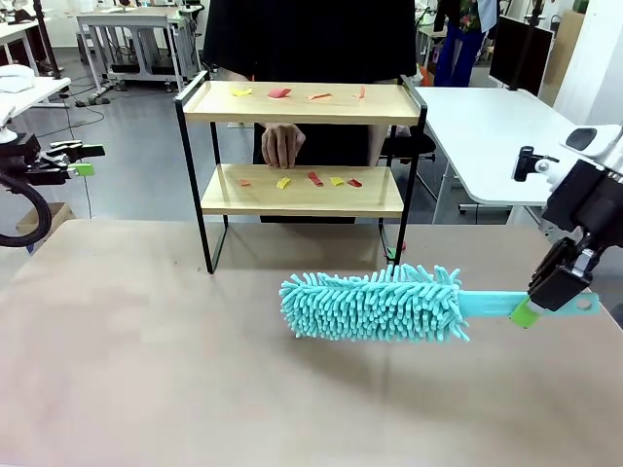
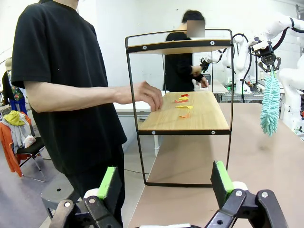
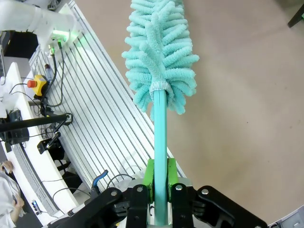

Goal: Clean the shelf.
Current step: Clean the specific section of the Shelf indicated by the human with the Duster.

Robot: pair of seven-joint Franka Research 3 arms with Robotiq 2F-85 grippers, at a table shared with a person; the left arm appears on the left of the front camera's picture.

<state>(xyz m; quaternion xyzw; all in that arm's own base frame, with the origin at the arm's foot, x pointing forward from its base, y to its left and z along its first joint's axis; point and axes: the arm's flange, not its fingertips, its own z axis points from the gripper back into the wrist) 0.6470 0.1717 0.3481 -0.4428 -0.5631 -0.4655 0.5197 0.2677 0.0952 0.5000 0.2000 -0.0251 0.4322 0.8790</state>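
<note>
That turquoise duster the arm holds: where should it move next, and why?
Probably lift the duster toward the top board of the shelf: the right gripper clamps its handle, its head hangs low before the shelf, and coloured scraps litter both boards.

No legible text, brand, number or sign. Yellow box, nine o'clock in right wrist view: any marking too small to read.
</note>
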